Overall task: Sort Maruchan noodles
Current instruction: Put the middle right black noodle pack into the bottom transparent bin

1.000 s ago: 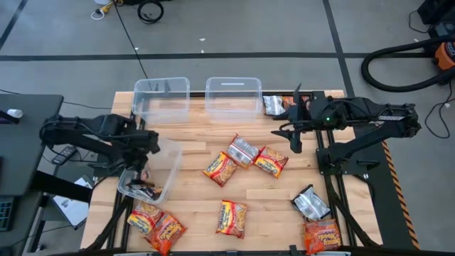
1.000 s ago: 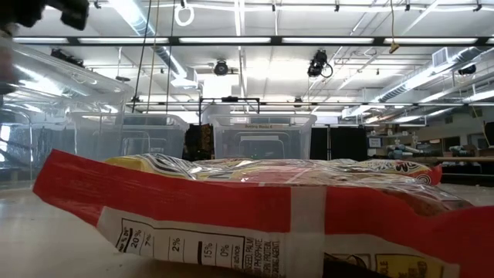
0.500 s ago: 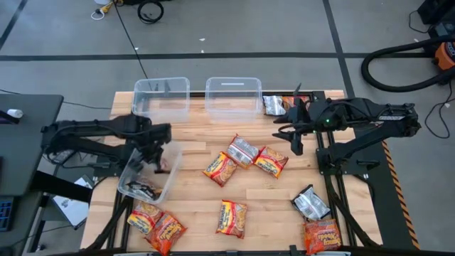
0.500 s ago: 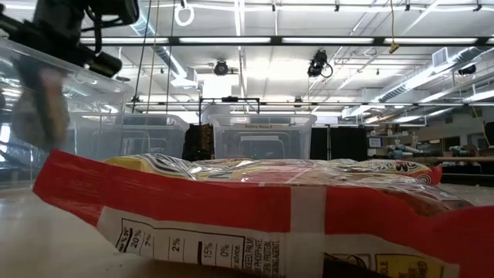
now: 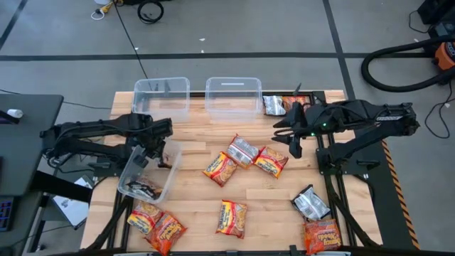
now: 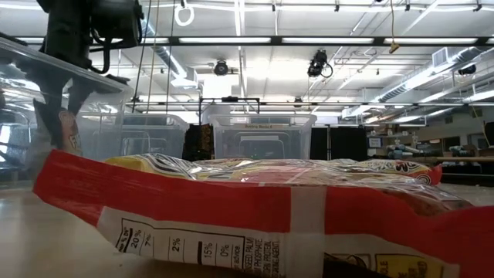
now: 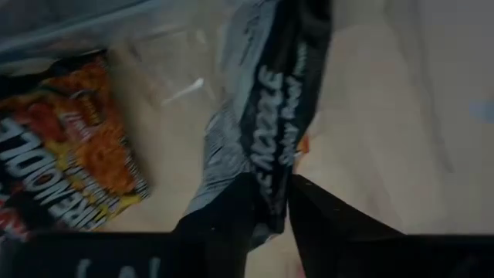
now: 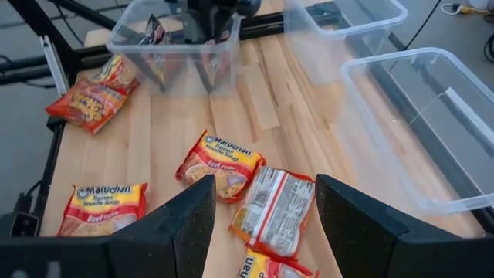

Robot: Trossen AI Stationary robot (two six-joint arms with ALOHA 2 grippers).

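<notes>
My left gripper [image 5: 155,148] hangs over the clear bin [image 5: 135,165] at the table's left, starting to open on a silver-black noodle packet [image 7: 270,116]. The low view shows that gripper [image 6: 68,100] behind the bin wall. Another dark, orange-printed packet [image 5: 142,189] lies flat on the bin's floor. My right gripper [image 5: 290,135] is open and hovers above the table's far right part, touching nothing. Loose packets lie flat mid-table: yellow-and-red [image 5: 220,168], silver [image 5: 243,150], orange-red [image 5: 271,161]. My left gripper pinches the silver-black packet by one short end [image 7: 266,202] between its two fingers [image 7: 225,224]. The fingers point down from above. The packet hangs free below them inside the bin, its length running away from the fingers.
Two more clear bins [image 5: 162,96] [image 5: 233,94] stand at the far edge, with packets [image 5: 274,105] beside them on the right. More packets lie near the near edge [image 5: 232,217] [image 5: 156,226] [image 5: 311,203] [image 5: 321,233]. A large red packet [image 6: 255,208] fills the low view.
My left gripper has carried the silver-black packet a little toward the table's right, over the bin, and has come lower into the low view. The packet still hangs from the opening fingers.
</notes>
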